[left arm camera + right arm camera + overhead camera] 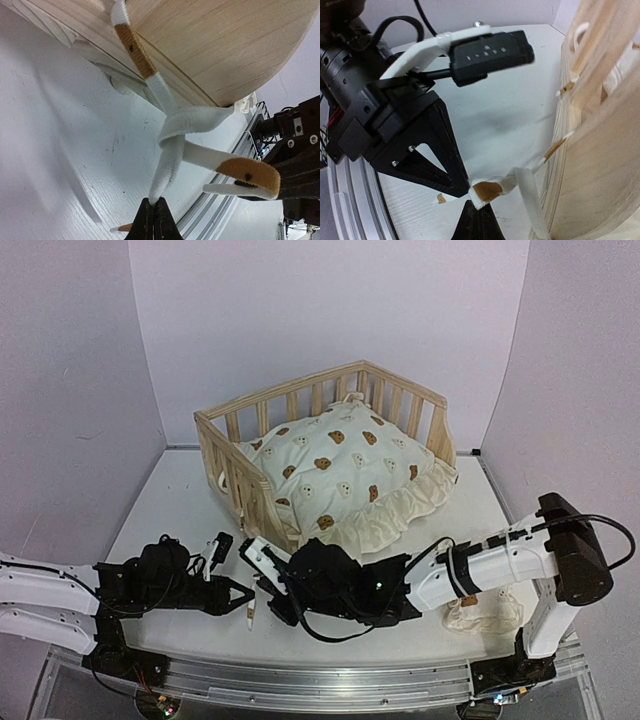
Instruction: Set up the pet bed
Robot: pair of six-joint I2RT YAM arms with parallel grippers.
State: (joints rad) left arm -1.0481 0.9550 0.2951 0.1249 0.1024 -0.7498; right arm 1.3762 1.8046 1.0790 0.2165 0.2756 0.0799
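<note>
The pet bed, a pine frame with slatted rails, stands at the middle back with the cream bear-print cushion lying in it. Its wood fills the top of the left wrist view and the right side of the right wrist view. Two white cushion ties with brown patches hang at the bed's front corner and are crossed in a loose knot. My left gripper is shut on one white tie end. My right gripper is shut on the brown-patched tie end. The two grippers nearly touch.
The small bear-print pillow lies on the white table under my right arm, near the front right. A loose tie end dangles below the grippers. The table's metal front edge runs in front of them.
</note>
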